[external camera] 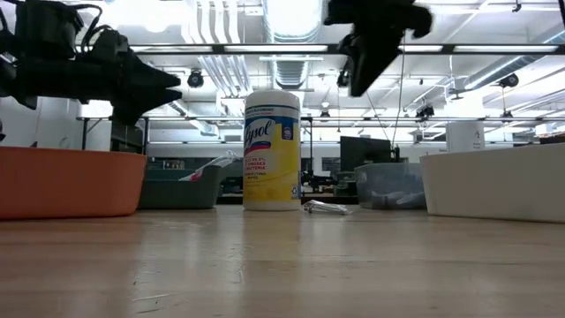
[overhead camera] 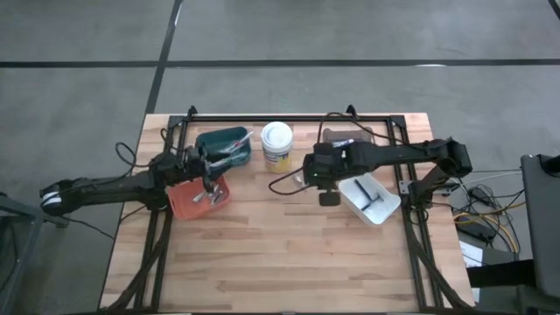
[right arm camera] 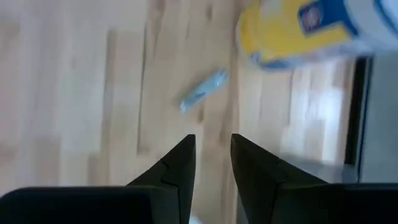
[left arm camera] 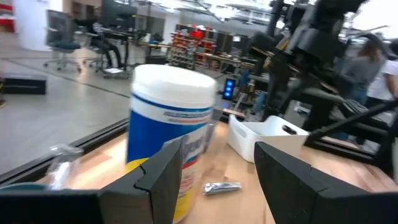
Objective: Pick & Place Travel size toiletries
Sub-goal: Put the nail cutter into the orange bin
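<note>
Right claw [right arm camera: 210,163] above silvery tube [right arm camera: 203,90]

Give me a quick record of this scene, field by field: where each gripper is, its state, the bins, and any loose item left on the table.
left gripper: over the orange bin, fingers open, nothing held
right gripper: above the table beside the Lysol tub, fingers narrowly open, empty
loose item: small silvery packet lying on the wood near the tub
orange bin: holds a few toiletries
teal bin: holds toothbrushes
white bin: holds dark razors
</note>
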### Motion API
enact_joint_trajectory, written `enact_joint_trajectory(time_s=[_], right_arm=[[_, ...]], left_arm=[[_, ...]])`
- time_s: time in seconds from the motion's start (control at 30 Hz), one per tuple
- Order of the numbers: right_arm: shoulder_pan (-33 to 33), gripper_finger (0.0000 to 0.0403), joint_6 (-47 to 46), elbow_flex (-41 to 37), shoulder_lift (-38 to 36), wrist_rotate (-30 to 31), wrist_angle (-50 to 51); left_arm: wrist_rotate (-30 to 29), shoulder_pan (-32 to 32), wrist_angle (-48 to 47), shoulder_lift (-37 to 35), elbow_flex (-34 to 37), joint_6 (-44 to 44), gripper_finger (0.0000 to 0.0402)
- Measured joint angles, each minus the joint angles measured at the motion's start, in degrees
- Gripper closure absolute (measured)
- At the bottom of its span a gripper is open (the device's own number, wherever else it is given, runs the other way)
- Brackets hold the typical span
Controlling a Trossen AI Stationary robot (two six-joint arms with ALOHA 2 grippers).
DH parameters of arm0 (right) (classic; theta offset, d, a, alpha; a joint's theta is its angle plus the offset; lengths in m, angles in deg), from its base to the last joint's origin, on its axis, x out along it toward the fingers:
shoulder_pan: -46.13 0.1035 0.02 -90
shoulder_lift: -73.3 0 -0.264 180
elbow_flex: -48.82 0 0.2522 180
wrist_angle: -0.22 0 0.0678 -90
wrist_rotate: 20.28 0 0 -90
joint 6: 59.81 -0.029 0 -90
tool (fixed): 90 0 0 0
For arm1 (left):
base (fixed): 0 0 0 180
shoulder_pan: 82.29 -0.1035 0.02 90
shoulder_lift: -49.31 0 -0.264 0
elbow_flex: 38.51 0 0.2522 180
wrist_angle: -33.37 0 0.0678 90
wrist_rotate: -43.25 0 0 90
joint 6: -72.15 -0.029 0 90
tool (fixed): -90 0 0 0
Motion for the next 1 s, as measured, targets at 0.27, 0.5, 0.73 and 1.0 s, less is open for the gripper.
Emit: enact_joint_trajectory(time_s=[0.27, 0.5, 0.73, 1.0], right_arm=[[0.04, 0.0307, -0.61, -1.74, -4.69, -7.74, 8.87], [0.04, 0.0307, -3.95, -1.76, -6.17, -7.61, 9.53], [0.04, 0.0307, -7.47, -1.83, -6.13, -7.74, 8.0], [-0.08, 0.0307, -8.06, -1.89, -6.08, -7.74, 3.1]], left_arm=[[-1.33, 5.52, 0.04, 0.85, -1.54, -3.72, 0.0197], [-2.56, 7.71, -0.05, 3.16, -2.9, -4.51, 0.0197], [-2.56, 7.79, -0.04, 5.42, -3.04, -3.88, 0.0197], [-2.54, 8.59, -0.04, 7.49, -3.04, -3.77, 0.0197]])
